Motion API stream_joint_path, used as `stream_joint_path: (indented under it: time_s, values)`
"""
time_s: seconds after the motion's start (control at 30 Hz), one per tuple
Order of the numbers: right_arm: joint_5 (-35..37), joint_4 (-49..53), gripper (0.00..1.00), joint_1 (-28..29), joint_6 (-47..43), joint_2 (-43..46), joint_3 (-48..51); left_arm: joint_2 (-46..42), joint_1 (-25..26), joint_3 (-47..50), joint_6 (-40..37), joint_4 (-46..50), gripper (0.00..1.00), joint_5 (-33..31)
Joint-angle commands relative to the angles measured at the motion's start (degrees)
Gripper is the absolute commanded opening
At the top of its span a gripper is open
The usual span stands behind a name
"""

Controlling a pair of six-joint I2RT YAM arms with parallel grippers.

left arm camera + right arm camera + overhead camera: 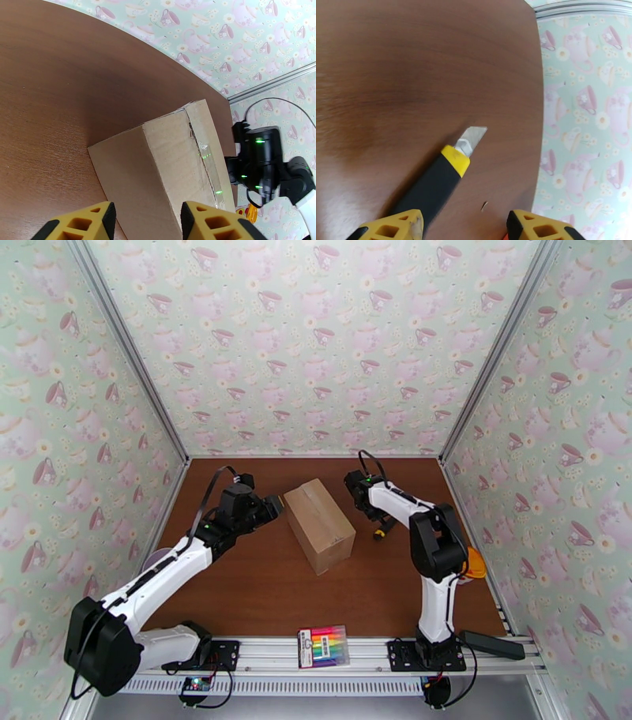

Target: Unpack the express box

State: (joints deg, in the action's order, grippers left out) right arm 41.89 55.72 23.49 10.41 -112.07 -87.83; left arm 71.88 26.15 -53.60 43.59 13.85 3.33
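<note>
The express box (pixel 318 524), a tan cardboard carton with its flaps down, lies at an angle in the middle of the brown table. In the left wrist view the box (pixel 166 173) has a taped top seam with a ragged line along it. My left gripper (pixel 272 504) is at the box's left end, open, and its yellow fingers (pixel 148 215) stand apart with the box corner just ahead of them. My right gripper (pixel 373 516) hovers to the right of the box, open (pixel 466 223). A yellow-and-black utility knife (pixel 442 177) lies on the table below it with its blade out, the handle beside one finger.
A flat pack of rainbow markers (pixel 324 646) lies on the front rail between the arm bases. An orange object (pixel 475 564) sits by the right wall and a black bar (pixel 494 644) at the front right. Patterned walls close in three sides of the table (pixel 261 587).
</note>
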Motion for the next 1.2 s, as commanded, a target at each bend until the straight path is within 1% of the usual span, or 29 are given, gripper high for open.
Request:
stream_joint_path:
  time_s: [0.0, 0.1, 0.17, 0.3, 0.43, 0.57, 0.63, 0.7, 0.8, 0.83, 0.9, 0.93, 0.97, 1.17]
  values:
    - [-6.96, 0.61, 0.61, -0.19, 2.02, 8.3, -2.08, -0.62, -0.28, -0.18, 0.64, -1.1, 0.51, 1.54]
    - [-12.89, -0.85, 0.61, -0.11, 2.61, 13.51, -1.07, 0.68, -0.1, -0.66, 0.55, -1.28, 0.52, 3.36]
    - [-17.94, -2.65, 0.62, -0.03, 2.73, 17.25, 0.48, 1.89, 0.29, -1.43, 0.2, -1.28, 0.54, 4.6]
    - [-27.75, -10.14, 0.65, 1.54, 1.94, 25.77, 6.62, 5.07, 1.51, -2.97, -0.08, -1.49, 0.59, 7.54]
    - [-32.04, -14.58, 0.69, 4.0, 1.02, 30.93, 10.96, 6.16, 2.14, -2.12, 1.74, -3.6, 0.66, 9.77]
    - [-33.85, -16.81, 0.7, 5.08, 1.65, 31.04, 12.91, 5.42, 3.0, -1.07, 3.02, -5.21, 0.67, 10.42]
    - [-37.51, -19.61, 0.71, 5.08, 2.19, 30.52, 14.38, 5.39, 3.78, -0.82, 3.73, -5.76, 0.67, 10.3]
    - [-43.18, -23.26, 0.73, 5.08, 3.01, 29.9, 15.65, 5.68, 4.89, 0.24, 5.13, -7.74, 0.67, 10.03]
    - [-47.87, -27.53, 0.77, 5.05, 3.67, 28.84, 16.84, 6.43, 5.97, 1.3, 6.61, -9.42, 0.67, 9.66]
    - [-48.68, -27.86, 0.78, 5.08, 3.85, 28.31, 16.7, 6.58, 6.18, 1.51, 6.88, -9.74, 0.67, 9.64]
    - [-50.39, -28.67, 0.84, 5.08, 3.91, 27.2, 16.74, 6.92, 6.62, 1.7, 7.12, -10.21, 0.67, 9.52]
    - [-50.14, -28.66, 0.85, 5.01, 4.0, 26.83, 16.74, 7.17, 6.79, 1.75, 7.12, -10.16, 0.67, 9.37]
    - [-49.58, -28.48, 0.86, 5.06, 4.0, 26.21, 16.78, 7.31, 6.9, 1.66, 7.15, -10.07, 0.67, 9.21]
    - [-52.73, -30.05, 0.86, 4.99, 4.99, 25.93, 18.69, 8.39, 7.08, 1.75, 7.28, -10.75, 0.67, 8.16]
